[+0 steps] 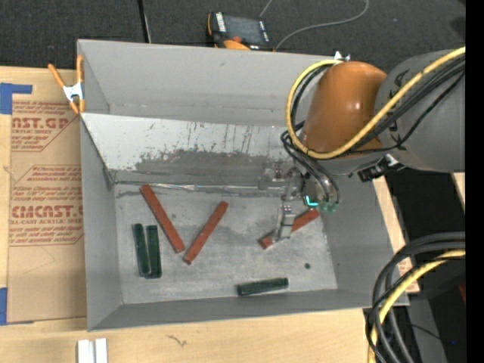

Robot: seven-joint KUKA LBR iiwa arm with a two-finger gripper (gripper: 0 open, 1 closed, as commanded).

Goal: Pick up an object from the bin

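One camera above the grey bin [189,82], looking down somewhat from one side, close, arm [431,127] entering from right

Robotics lab bench. KUKA arm [431,127], looped cables [291,116] at wrist, over grey metal bin [189,74]; wooden bench top [227,340], dark carpet behind.

A thin, straight-edged red bar [305,221] is lying flat on the bin floor [227,271], at three o'clock from the floor's centre. It is slanting, its ends pointing toward two and eight o'clock.
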